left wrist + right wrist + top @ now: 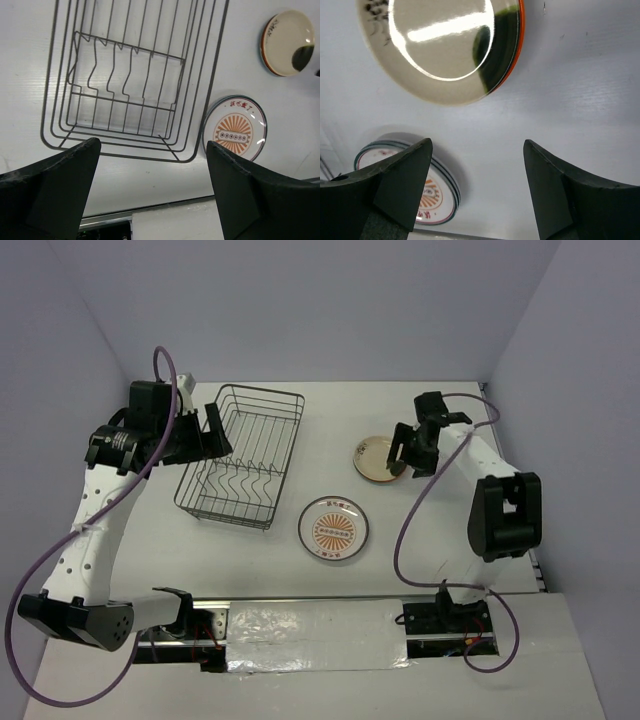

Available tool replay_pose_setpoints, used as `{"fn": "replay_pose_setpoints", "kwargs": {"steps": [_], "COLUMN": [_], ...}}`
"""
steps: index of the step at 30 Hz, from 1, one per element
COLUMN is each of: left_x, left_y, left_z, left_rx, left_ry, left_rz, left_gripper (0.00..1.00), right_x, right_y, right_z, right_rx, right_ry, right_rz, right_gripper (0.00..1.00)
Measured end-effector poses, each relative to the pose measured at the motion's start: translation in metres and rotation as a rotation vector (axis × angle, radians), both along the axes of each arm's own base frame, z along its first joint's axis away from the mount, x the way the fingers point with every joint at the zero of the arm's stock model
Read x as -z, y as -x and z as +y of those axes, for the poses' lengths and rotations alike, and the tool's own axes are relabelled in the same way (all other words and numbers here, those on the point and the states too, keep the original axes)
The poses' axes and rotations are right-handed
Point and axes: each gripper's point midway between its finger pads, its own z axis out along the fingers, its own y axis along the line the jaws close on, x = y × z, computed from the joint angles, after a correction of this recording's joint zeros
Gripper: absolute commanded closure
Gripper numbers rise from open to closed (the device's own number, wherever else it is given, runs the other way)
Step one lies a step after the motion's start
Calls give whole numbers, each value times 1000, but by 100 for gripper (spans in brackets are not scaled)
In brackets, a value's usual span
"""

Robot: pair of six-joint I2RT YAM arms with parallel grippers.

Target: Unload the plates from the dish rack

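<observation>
The dark wire dish rack (pixel 243 455) stands left of centre with nothing in it; it also shows in the left wrist view (pixel 135 75). A sunburst plate (pixel 334 528) lies flat on the table in front of the rack's right end, also in the left wrist view (pixel 235 127) and the right wrist view (pixel 415 192). A cream plate with an orange back and a dark blotch (pixel 377 459) lies to the right, seen close in the right wrist view (pixel 442 47). My left gripper (pixel 203 430) is open at the rack's left side. My right gripper (pixel 405 453) is open and empty beside the cream plate.
Purple cables loop from both arms. The arm bases and a taped metal rail (pixel 320 625) run along the near edge. Walls close in the table at the back and sides.
</observation>
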Motion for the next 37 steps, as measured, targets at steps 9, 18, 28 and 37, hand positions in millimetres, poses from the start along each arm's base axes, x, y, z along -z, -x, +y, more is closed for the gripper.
{"fn": "replay_pose_setpoints", "kwargs": {"steps": [9,18,28,37], "left_x": [-9,-7,16,28], "left_y": [-7,22,65,62], "left_z": [46,79,92,92], "left_rx": [-175,-347,-434,-431], "left_ry": [-188,-240,-203,-242], "left_rz": [-52,-129,-154,-108], "left_gripper": [0,1,0,0], "right_x": [-229,-290,-258,-260], "right_y": [38,141,187,189], "right_z": [-19,-41,-54,-57], "right_rx": [-42,-26,-27,-18], "right_ry": [84,130,172,187], "right_rz": [-626,-830,-796,-807], "right_gripper": [0,0,0,0]}}
